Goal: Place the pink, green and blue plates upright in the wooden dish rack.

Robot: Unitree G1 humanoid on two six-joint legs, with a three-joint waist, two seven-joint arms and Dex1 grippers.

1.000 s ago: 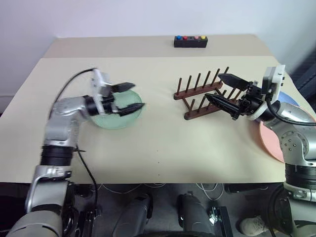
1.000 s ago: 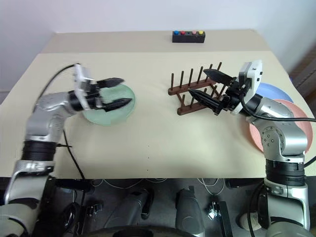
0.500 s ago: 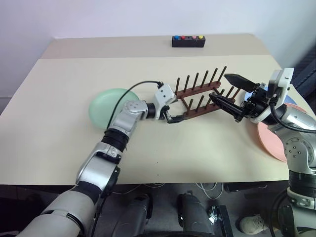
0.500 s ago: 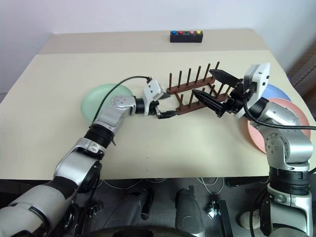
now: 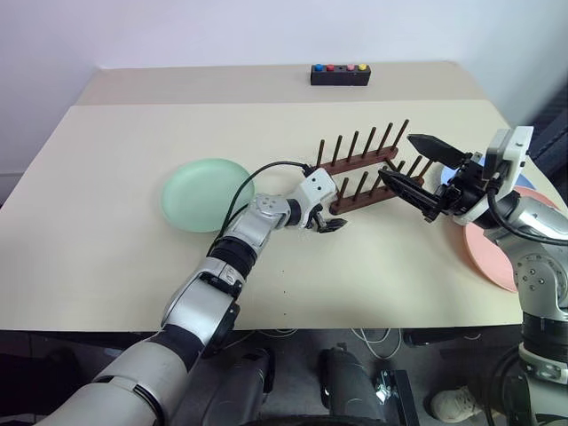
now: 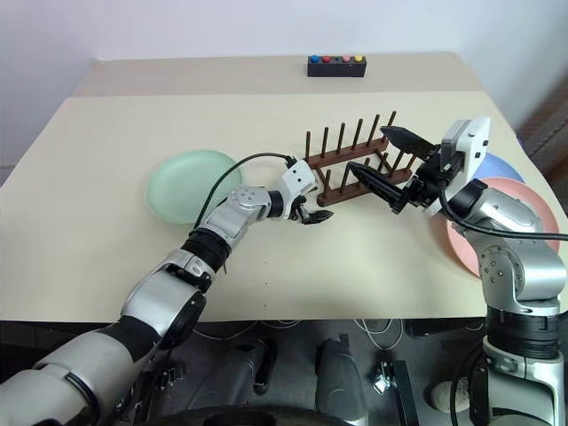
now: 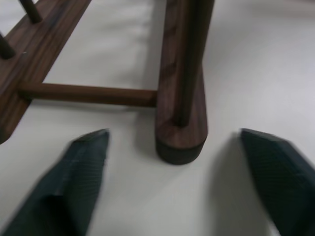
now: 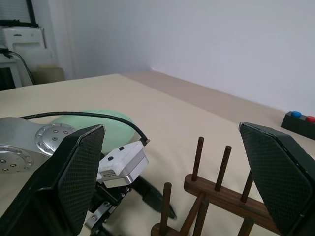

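Table [image 5: 106,257]: a pale tan top that takes up most of the head views.
Dish rack [image 5: 368,177]: dark brown wood, right of centre in the left eye view, set at a slant, no plate between its pegs.
Green plate [image 5: 206,193]: lies flat on the table, left of centre, well apart from the rack.
Pink plate [image 6: 470,238]: lies flat near the right edge of the frame, partly behind the right arm.
Blue plate [image 6: 497,167]: a sliver at the right edge, just above the pink plate and touching or overlapping it.
Left gripper [image 5: 327,224]: low over the table at the rack's near-left end; in the left wrist view its fingers [image 7: 81,169] stand apart on either side of the rail's rounded end, touching nothing.
Right gripper [image 5: 410,169]: raised at the rack's right end, jaws spread wide, nothing between them.
Button box [image 5: 341,74]: black with coloured buttons, at the table's far edge, top centre.
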